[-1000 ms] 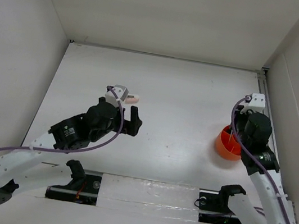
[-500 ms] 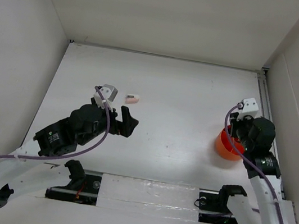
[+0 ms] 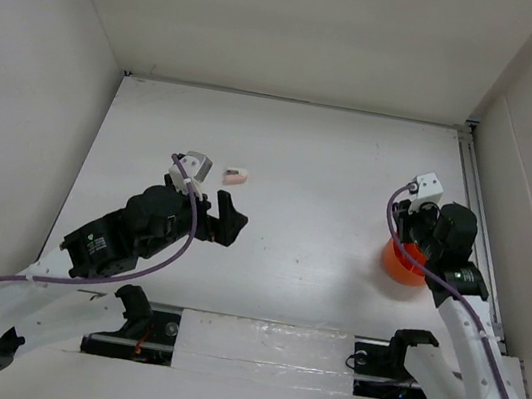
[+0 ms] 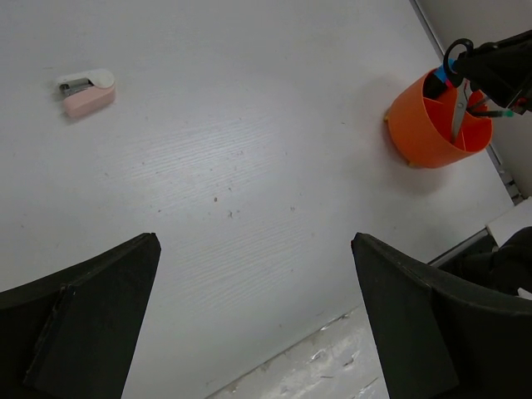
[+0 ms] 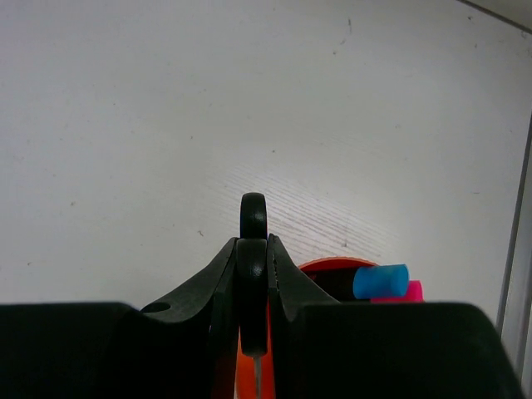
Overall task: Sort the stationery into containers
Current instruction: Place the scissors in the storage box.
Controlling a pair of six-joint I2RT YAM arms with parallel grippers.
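Observation:
My right gripper (image 5: 253,249) is shut on the black handles of the scissors (image 5: 253,218), which hang blade-down into the orange tub (image 5: 332,274). Blue (image 5: 380,281) and pink (image 5: 399,291) marker caps stick out of the tub beside it. In the top view the right gripper (image 3: 411,245) sits over the tub (image 3: 399,264) at the right. The left wrist view also shows the tub (image 4: 432,125) with the scissors (image 4: 459,83) in it. A pink-white mini stapler lies on the table, also in the left wrist view (image 4: 86,91). My left gripper (image 3: 225,221) is open and empty below the stapler.
White walls enclose the table on the left, back and right. A rail (image 3: 475,192) runs along the right edge next to the tub. The arm bases and a shiny strip (image 3: 263,346) lie along the near edge.
My left gripper has drawn back toward the near left, away from the stapler. My right gripper has shifted left over the tub with the scissors.

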